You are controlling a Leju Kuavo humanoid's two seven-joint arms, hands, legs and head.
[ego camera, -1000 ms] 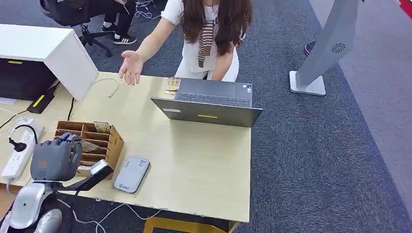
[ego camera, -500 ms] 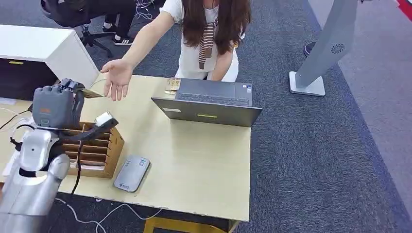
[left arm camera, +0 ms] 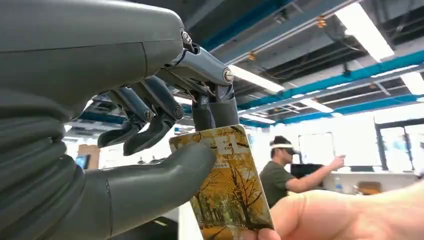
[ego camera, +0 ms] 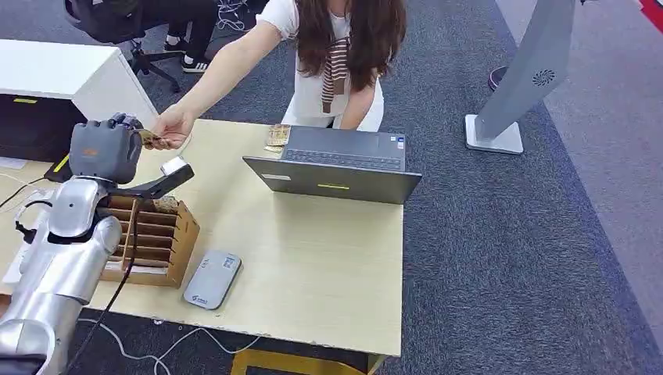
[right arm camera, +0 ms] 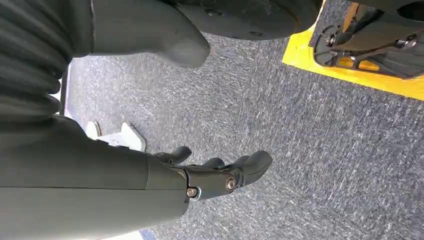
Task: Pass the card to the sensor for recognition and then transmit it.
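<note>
Left hand: my left hand (ego camera: 105,150) is raised over the far left corner of the desk (ego camera: 313,266), and I see its thumb and a finger clamped on the card (left arm camera: 227,185).
Card: it sits upright in the pinch, printed with yellow autumn trees; from the head camera it is just a sliver (ego camera: 147,137) poking out of my fingers (left arm camera: 150,131) toward the person.
Person's hand: the person's hand (ego camera: 170,126) reaches across the desk and its fingertips touch the card's free end, so for this instant we both have hold of it.
Right hand: my right hand (right arm camera: 220,175) hangs by my side over the grey carpet, fingers loosely apart, nothing in it.
Sensor: the grey reader (ego camera: 212,279) lies flat near the front edge beside the wooden card rack (ego camera: 152,234), well apart from the card now.
Done, as I judge it: the card is well away from the reader and up at the handover point, so I take the scan as behind me, though nothing here proves it registered.
Left to do: loosen my pinch once the person's grip is firm, then bring the arm back clear of the laptop (ego camera: 338,166).
Risk: letting go early drops the card onto the desk.
</note>
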